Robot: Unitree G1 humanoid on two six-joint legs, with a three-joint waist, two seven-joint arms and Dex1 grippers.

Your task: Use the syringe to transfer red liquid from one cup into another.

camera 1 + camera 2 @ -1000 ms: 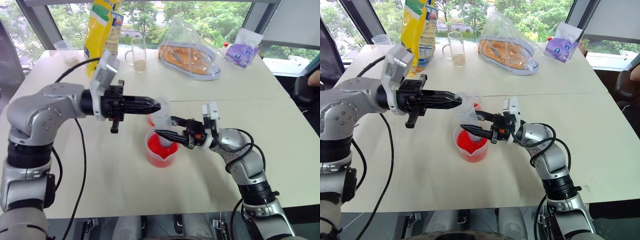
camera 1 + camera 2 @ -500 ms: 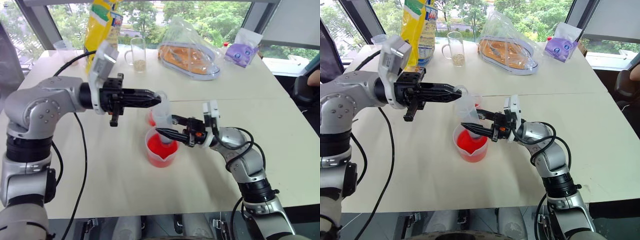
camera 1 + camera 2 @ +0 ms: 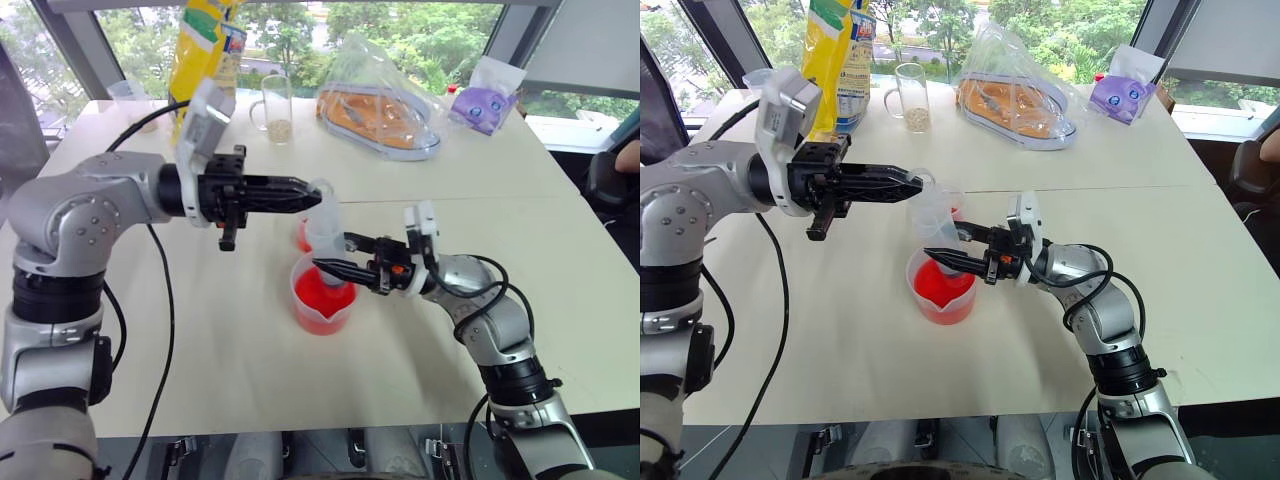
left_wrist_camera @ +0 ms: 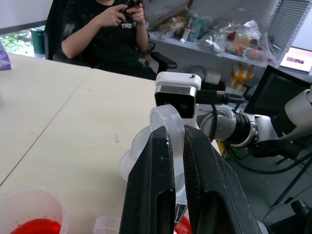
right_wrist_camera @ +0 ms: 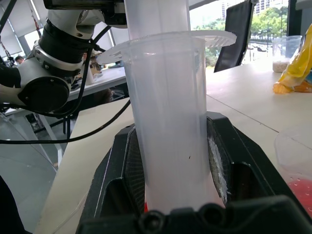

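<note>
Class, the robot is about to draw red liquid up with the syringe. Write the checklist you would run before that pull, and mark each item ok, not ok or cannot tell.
1. Right gripper shut on the syringe barrel: ok.
2. Left gripper shut on the plunger top: ok.
3. Syringe upright over the spouted beaker: ok.
4. Red liquid in the beaker: ok.
5. Syringe tip below the liquid surface: cannot tell, the right gripper hides it.
6. Small clear cup close behind the beaker, ready to receive: ok.
</note>
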